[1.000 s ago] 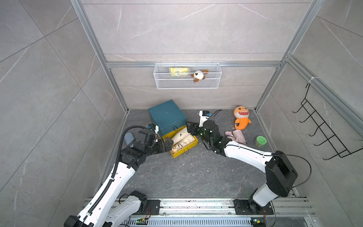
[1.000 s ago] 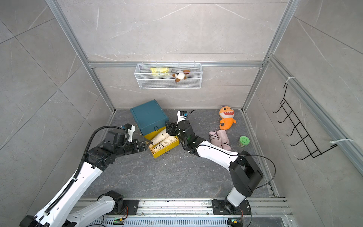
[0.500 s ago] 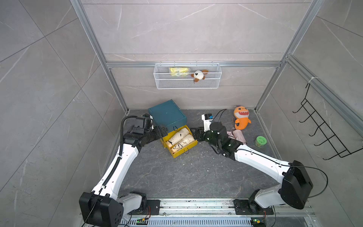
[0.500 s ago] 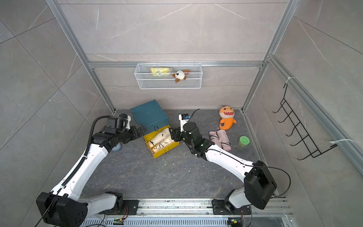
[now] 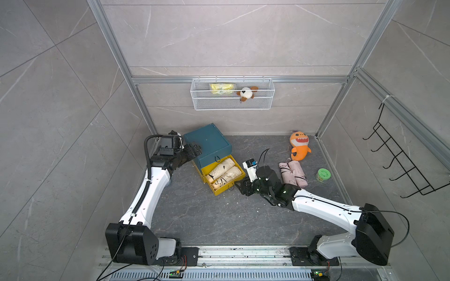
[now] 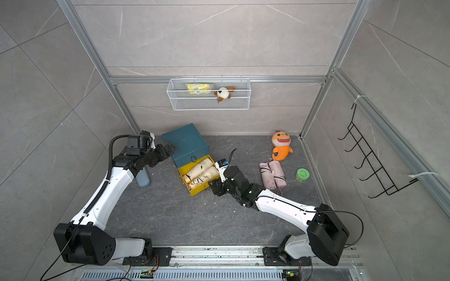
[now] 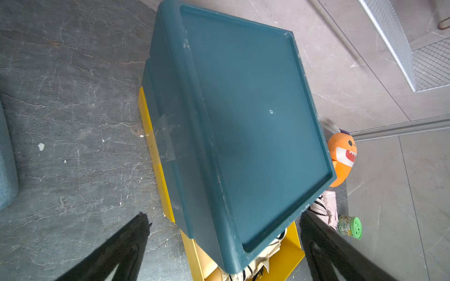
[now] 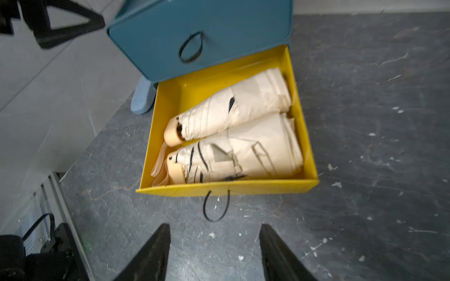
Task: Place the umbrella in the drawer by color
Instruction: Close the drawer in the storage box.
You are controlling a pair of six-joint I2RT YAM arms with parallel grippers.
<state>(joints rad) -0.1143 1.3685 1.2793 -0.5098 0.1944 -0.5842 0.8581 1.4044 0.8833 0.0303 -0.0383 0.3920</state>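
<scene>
A teal cabinet (image 5: 207, 143) stands at the back left with its yellow drawer (image 5: 225, 191) pulled out. Two cream umbrellas (image 8: 238, 136) lie side by side in the drawer. Two pink umbrellas (image 5: 293, 174) lie on the floor to the right. A blue umbrella (image 6: 143, 178) lies left of the cabinet, under my left arm. My right gripper (image 8: 214, 226) is open and empty, just short of the drawer's black loop handle (image 8: 215, 206). My left gripper (image 7: 224, 215) hangs open over the cabinet's left top edge, holding nothing.
An orange shark plush (image 5: 299, 146) and a green-lidded jar (image 5: 323, 175) sit at the back right. A wire basket (image 5: 232, 97) hangs on the back wall and a black hook rack (image 5: 399, 158) on the right wall. Walls close in on both sides.
My right gripper has drawn back from beside the drawer to its front wall, jaws a little narrower. My left gripper has moved from the drawer's left side up to the cabinet's top edge.
</scene>
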